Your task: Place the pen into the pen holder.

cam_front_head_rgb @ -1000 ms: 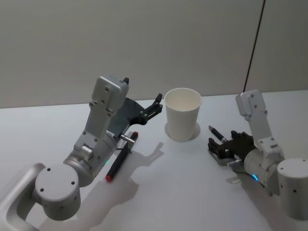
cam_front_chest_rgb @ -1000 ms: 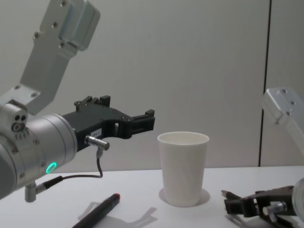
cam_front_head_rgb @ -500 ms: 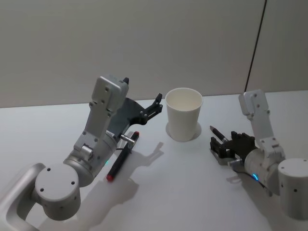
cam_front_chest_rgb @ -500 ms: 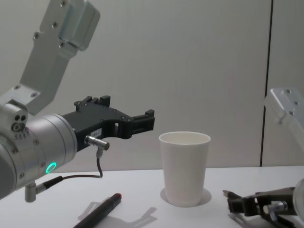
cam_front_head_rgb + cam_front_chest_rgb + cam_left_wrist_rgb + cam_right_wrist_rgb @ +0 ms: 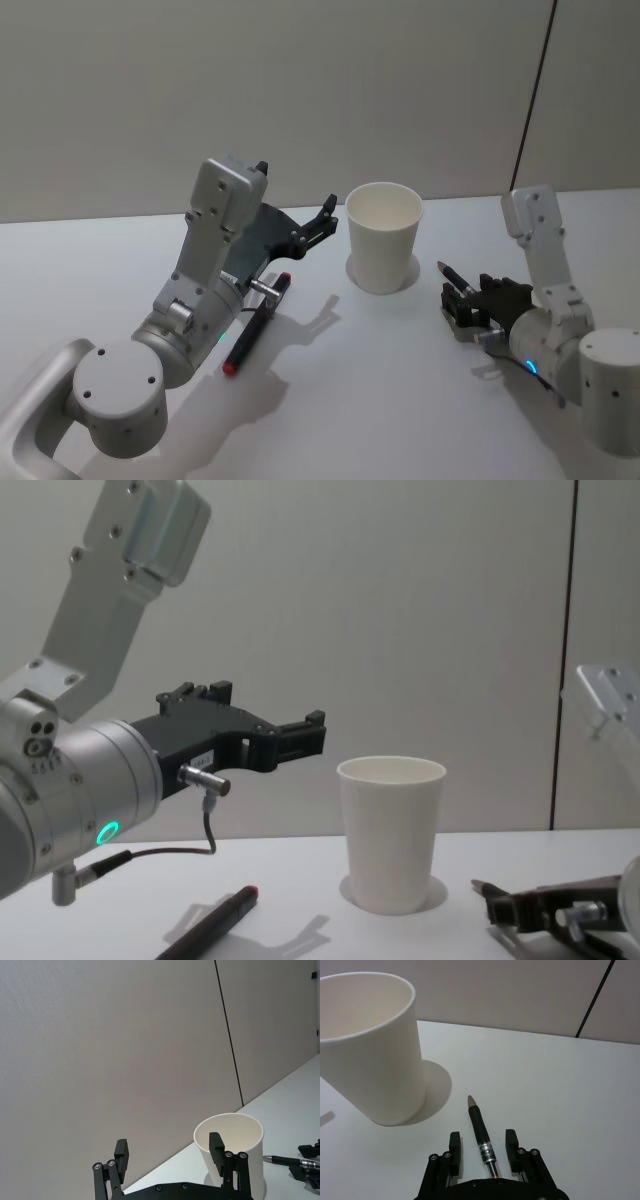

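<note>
Straddling the pen, right gripper jaws apart, untouching — pen's rear hidden, left gripper spread empty near pen holder.

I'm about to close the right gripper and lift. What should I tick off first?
1. The pen lies between the fingers of the right gripper: ok.
2. Fingers shut on the pen: not ok, there are gaps on both sides.
3. The pen holder is upright, mouth unobstructed: ok.
4. The left gripper is open, empty and off to the holder's left: ok.
5. The pen rests flat on the table: ok.
</note>
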Motion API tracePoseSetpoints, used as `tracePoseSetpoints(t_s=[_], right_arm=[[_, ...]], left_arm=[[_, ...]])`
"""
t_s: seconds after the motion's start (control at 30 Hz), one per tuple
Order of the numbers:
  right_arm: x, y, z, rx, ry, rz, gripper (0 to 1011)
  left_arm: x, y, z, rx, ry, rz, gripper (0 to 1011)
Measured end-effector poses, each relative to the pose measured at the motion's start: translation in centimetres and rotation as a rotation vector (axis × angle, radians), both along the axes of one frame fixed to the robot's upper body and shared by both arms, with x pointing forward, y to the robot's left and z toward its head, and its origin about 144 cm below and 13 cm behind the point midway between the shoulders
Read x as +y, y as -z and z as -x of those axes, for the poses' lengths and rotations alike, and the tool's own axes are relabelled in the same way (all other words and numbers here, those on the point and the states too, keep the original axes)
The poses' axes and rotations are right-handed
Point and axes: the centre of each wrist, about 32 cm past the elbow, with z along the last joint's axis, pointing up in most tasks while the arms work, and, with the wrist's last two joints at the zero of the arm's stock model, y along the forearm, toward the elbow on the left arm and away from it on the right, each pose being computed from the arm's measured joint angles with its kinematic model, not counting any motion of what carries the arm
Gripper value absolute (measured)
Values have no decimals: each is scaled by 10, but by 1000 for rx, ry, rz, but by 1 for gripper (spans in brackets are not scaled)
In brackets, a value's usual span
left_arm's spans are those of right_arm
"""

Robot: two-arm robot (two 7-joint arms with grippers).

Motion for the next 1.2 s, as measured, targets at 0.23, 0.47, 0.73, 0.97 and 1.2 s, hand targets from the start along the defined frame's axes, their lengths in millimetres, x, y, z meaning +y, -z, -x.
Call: tracePoseSetpoints(t_s=[0.23, 0.47, 0.73, 0.97, 1.2], right_arm=[[0, 0, 0, -1, 0, 4, 503], [0, 1, 0, -11, -10, 16, 458], [0, 1, 0, -18, -17, 25, 400], [0, 1, 0, -22, -21, 28, 357], [0, 1, -1, -23, -23, 30, 312]], left_arm=[[0, 0, 0, 0, 0, 0, 1001], [0, 0, 0, 0, 0, 0, 1001], [0, 0, 0, 0, 0, 0, 1001], [0, 0, 0, 0, 0, 0, 1001], [0, 0, 0, 0, 0, 0, 1001]])
